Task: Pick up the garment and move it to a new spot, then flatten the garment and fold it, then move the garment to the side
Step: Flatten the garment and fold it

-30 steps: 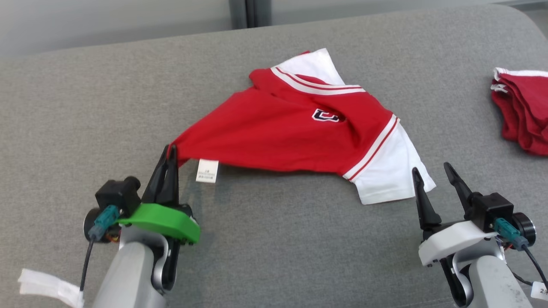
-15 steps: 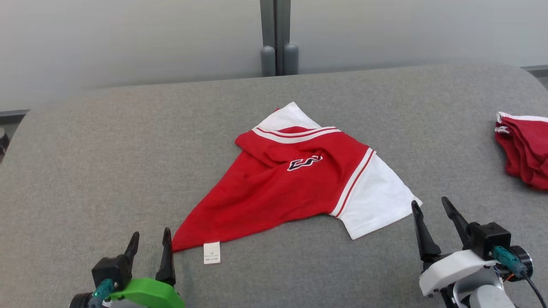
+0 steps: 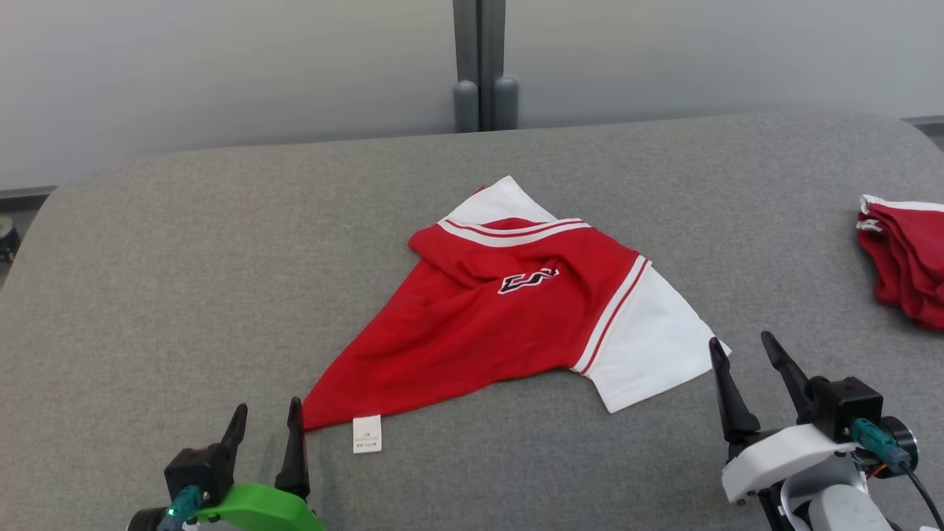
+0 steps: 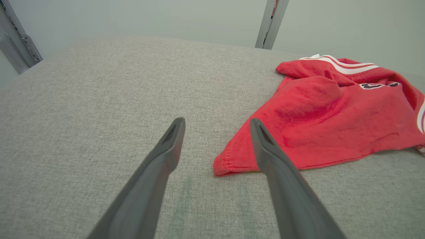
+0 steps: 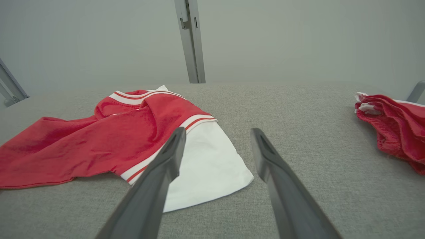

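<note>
The red-and-white garment (image 3: 501, 317) lies rumpled on the grey table (image 3: 147, 258), its long axis slanting from a hem corner just beside the left gripper (image 3: 268, 405) to a white sleeve beside the right gripper (image 3: 740, 339), both spread wide and empty.

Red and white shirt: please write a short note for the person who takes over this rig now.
Left gripper: open, holds nothing, at the red corner of the shirt, beside its white label.
Right gripper: open, holds nothing, by the white sleeve.
Shirt: lies in the middle of the grey cushion, wrinkled, pulled into a point.
A second red garment lies bunched at the far right.
Done: shirt set down.
To do: flatten, fold, move aside.
</note>
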You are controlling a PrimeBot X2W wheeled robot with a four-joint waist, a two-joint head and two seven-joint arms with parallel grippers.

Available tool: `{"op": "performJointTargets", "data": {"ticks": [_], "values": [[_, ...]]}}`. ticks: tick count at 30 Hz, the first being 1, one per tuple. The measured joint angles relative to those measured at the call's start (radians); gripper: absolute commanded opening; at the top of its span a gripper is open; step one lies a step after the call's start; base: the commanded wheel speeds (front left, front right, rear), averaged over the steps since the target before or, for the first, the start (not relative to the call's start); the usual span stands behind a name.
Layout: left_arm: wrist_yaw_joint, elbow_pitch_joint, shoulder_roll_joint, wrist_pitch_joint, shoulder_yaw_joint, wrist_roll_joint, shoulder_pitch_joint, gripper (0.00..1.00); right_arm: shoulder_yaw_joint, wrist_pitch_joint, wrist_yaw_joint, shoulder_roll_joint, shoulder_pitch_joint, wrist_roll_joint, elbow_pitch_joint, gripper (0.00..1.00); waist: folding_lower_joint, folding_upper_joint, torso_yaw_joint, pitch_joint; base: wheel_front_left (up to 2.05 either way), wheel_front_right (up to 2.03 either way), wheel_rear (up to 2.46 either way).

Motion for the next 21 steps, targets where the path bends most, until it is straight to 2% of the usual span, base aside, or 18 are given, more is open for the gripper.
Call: {"op": "performJointTargets", "data": {"ticks": [11, 21], "values": [[0.000, 0.096, -0.001, 0.000, -0.032, -0.028, -0.083, 1.00, -0.001, 0.000, 0.000, 0.000, -0.059, -0.009, 0.009, 1.00, 0.0000, 0.0000, -0.005, 0.083, 0.00, 0.00, 0.00], [0.023, 0.216, -0.001, -0.001, -0.054, -0.047, -0.132, 1.00, -0.004, 0.000, 0.000, 0.000, -0.087, -0.020, 0.021, 1.00, 0.0000, 0.0000, -0.014, 0.137, 0.00, 0.00, 0.00]]}}
